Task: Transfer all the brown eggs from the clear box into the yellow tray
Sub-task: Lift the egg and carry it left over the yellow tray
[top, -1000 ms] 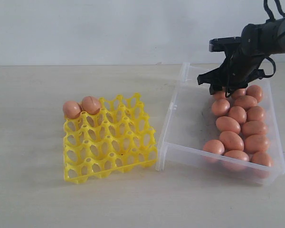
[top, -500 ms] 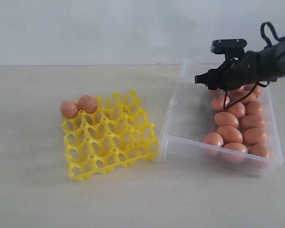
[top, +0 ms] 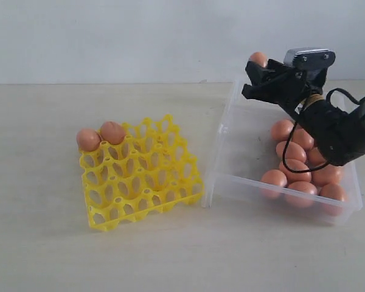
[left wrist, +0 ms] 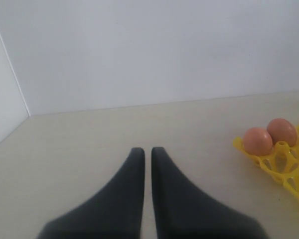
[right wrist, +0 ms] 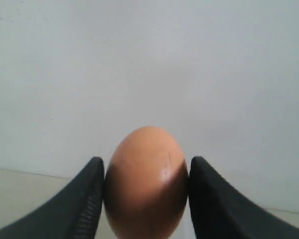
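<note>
My right gripper [top: 258,68] is shut on one brown egg [right wrist: 145,181], lifted above the far end of the clear box [top: 240,143]; that held egg [top: 258,59] pokes out over the black fingers. Several more brown eggs [top: 295,170] lie in the box's right half, partly hidden by the arm. The yellow tray [top: 140,176] sits to the left with two eggs [top: 100,135] at its far left corner, and these two eggs [left wrist: 269,137] also show in the left wrist view. My left gripper [left wrist: 146,152] is shut and holds nothing, high over bare table left of the tray.
A white wall runs behind the beige table [top: 42,231]. The box's left half [top: 243,158] holds no eggs. A black cable [top: 304,152] loops down from the right arm over the box.
The right gripper has risen out of the clear box with an egg in its jaws and tipped upward. The tray and its two eggs have stayed put.
</note>
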